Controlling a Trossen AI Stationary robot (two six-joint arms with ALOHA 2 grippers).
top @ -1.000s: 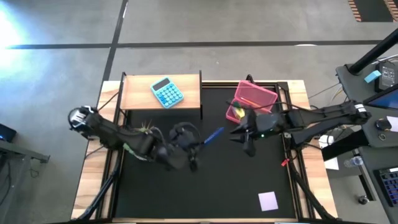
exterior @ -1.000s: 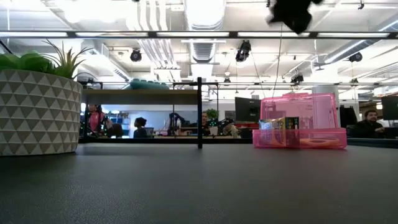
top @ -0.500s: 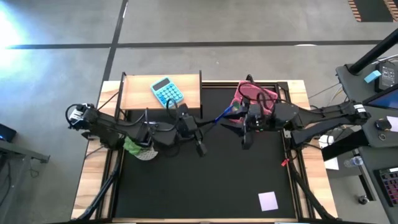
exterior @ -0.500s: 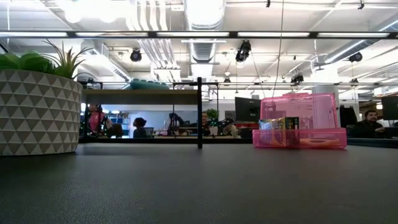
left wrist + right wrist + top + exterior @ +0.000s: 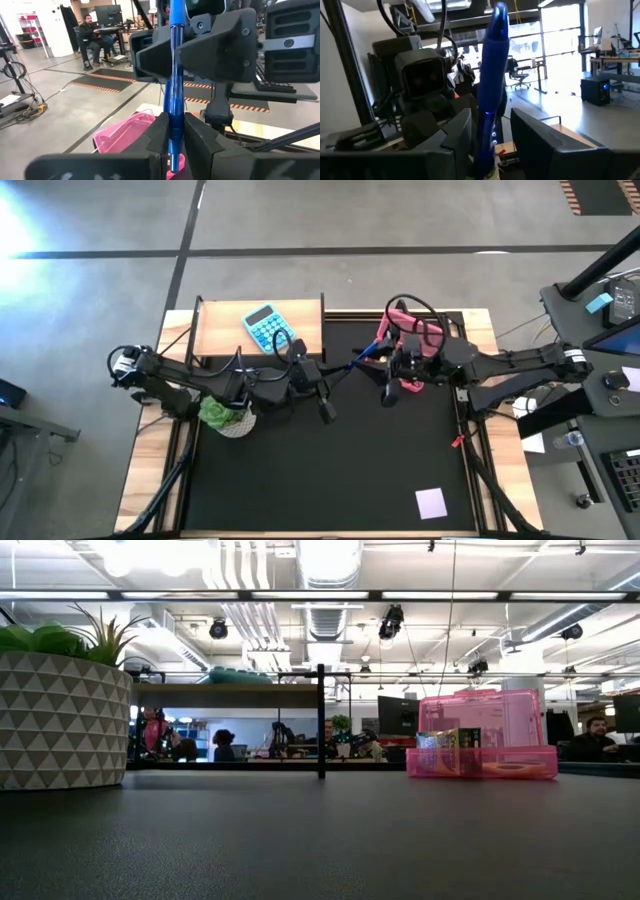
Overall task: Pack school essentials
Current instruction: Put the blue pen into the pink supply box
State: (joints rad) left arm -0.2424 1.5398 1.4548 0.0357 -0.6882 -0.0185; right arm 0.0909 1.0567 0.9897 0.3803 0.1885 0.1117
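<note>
A blue pen (image 5: 355, 364) hangs in the air between my two grippers, over the far middle of the black mat. My left gripper (image 5: 330, 380) comes from the left and is shut on the pen (image 5: 175, 75). My right gripper (image 5: 385, 375) faces it from the right and is open. Its fingers (image 5: 150, 55) stand on either side of the pen's other end (image 5: 487, 100), with a gap on one side. The pink case (image 5: 412, 338) lies open under the right arm, with a yellow box (image 5: 450, 752) inside. The lilac note pad (image 5: 431, 502) lies flat near the mat's near right corner. My left gripper pinches the blue pen between its two fingers (image 5: 160, 135), close to one end (image 5: 175, 142). The pen is lifted clear of the table. Its free length runs away from the fingers toward my right gripper.
A potted plant (image 5: 225, 415) in a patterned white pot (image 5: 60, 710) stands under the left arm. A blue calculator (image 5: 268, 328) lies on the wooden shelf (image 5: 215, 330) at the far left. People sit at desks in the room behind.
My left gripper carried the blue pen up and toward the far right, to meet my right gripper. My right gripper moved a little toward the far edge and left, so that its fingers now flank the pen's free end.
</note>
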